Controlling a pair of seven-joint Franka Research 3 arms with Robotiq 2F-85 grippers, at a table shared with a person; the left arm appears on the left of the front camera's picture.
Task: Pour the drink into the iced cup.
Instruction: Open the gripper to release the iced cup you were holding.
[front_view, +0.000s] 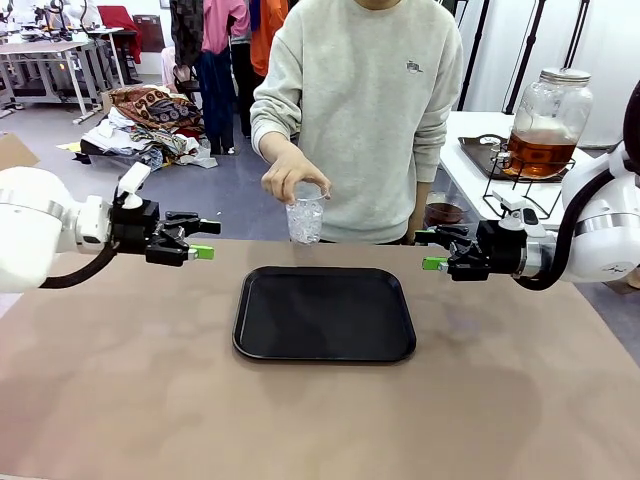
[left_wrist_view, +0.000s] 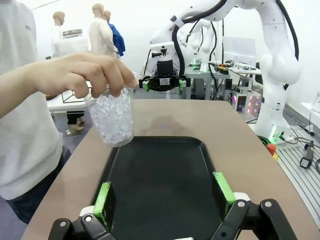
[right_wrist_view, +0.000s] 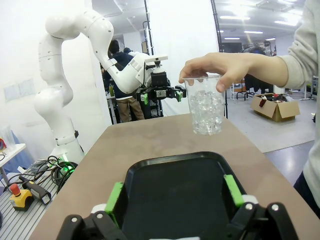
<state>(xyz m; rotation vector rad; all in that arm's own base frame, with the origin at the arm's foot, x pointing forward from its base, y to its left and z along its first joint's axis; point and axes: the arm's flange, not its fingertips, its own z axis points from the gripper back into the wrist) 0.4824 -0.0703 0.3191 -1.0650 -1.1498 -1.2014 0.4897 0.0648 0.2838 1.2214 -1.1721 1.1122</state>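
Drink (front_view: 541, 152) sits in its jar behind the open right gripper (front_view: 432, 250).

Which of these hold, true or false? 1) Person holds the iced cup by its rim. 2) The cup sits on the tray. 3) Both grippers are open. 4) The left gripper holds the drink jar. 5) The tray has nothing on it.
1) True: the person's hand grips the iced cup from above at the rim.
2) False: the cup is held at the far edge of the table, beyond the black tray.
3) True: left gripper and right gripper are both open, holding nothing.
4) False: the drink jar stands on a side table behind the right arm.
5) True.
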